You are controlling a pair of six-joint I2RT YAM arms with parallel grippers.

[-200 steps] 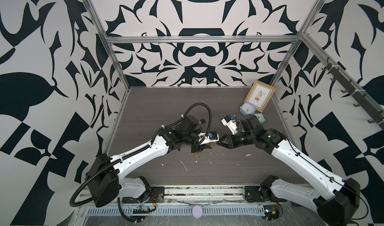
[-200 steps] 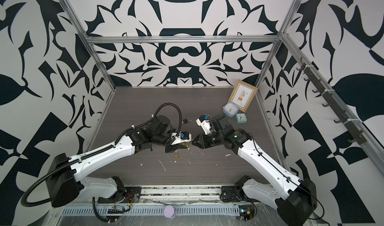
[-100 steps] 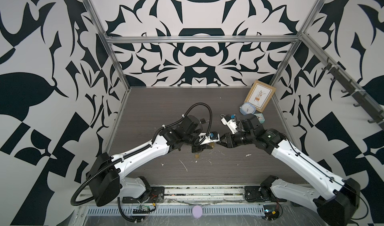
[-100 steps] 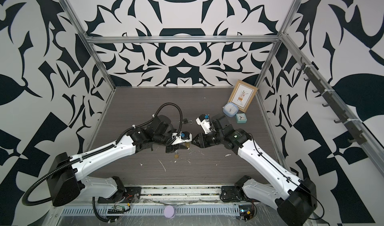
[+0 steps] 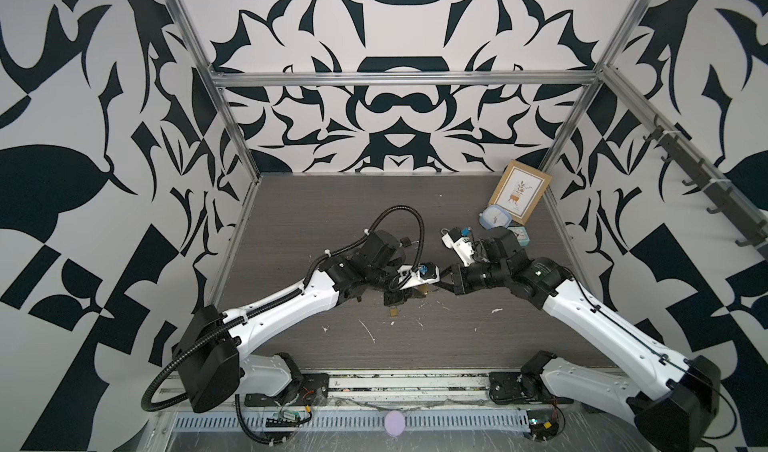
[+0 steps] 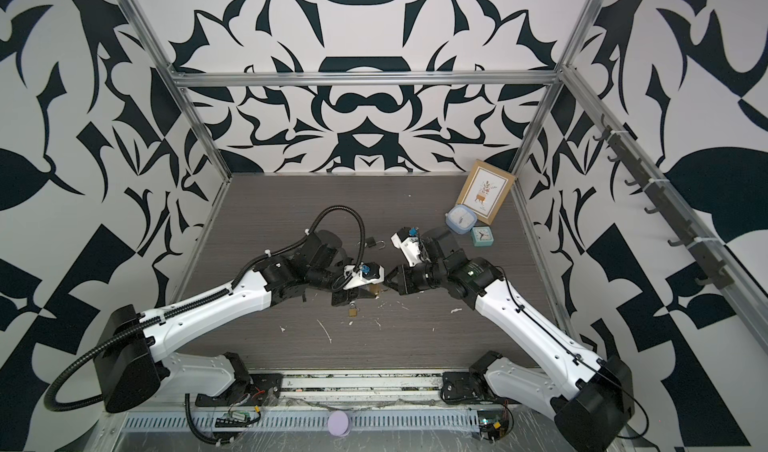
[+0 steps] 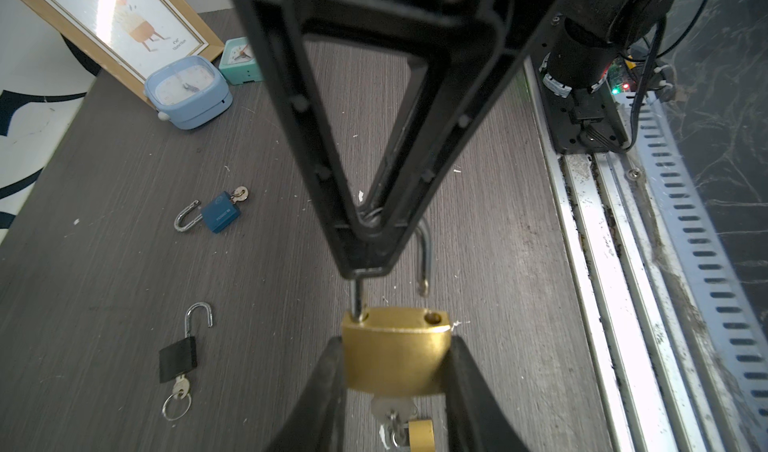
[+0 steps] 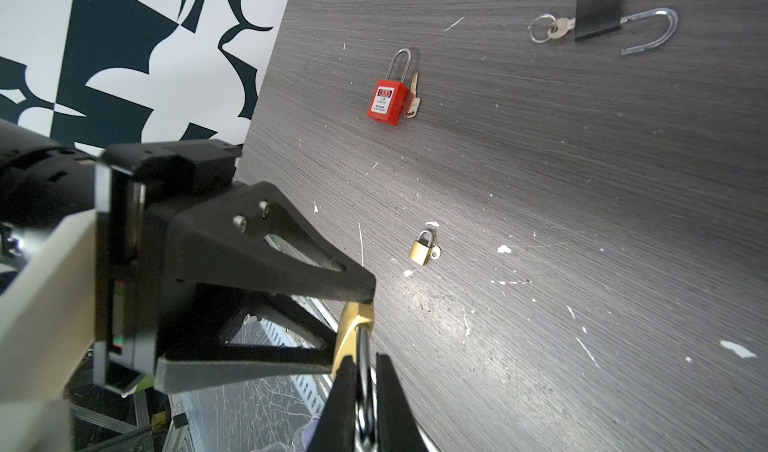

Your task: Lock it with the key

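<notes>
My left gripper is shut on the body of a brass padlock, held above the table. The key sticks out of the lock's underside with a ring on it. The shackle is open: one leg sits in the body and its free end hangs clear of its hole. My right gripper is shut on the shackle, facing the left gripper. In both top views the left gripper and the right gripper meet tip to tip at mid-table.
A small brass padlock lies on the table just below the grippers. A red padlock, an open black padlock with key and an open blue padlock lie around. A picture frame and two clocks stand back right.
My right gripper has closed on the padlock's shackle. The left arm has held still with the lock.
</notes>
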